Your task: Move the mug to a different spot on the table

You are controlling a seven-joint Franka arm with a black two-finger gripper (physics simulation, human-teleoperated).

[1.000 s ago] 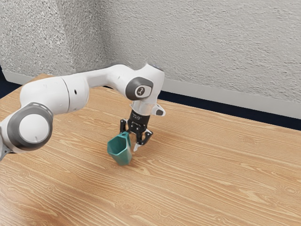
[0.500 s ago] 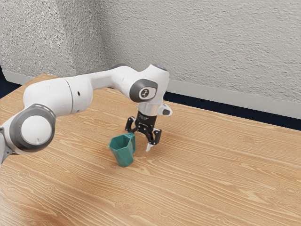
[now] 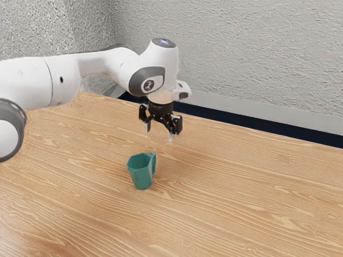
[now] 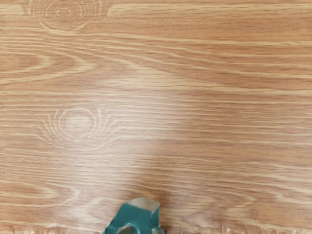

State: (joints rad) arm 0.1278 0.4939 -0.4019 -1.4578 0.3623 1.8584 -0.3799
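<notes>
Risk lay in any descent: the jaws hung spread and empty, well above the mug [image 3: 142, 170], which stood upright on the surface [image 3: 241, 193] below them. Coming down off-centre, one jaw could clip its rim and topple it.

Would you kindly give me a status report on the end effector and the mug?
End effector open, hovering above the mug, empty. Mug upright on the table, not held. Nothing seen in the way.
</notes>
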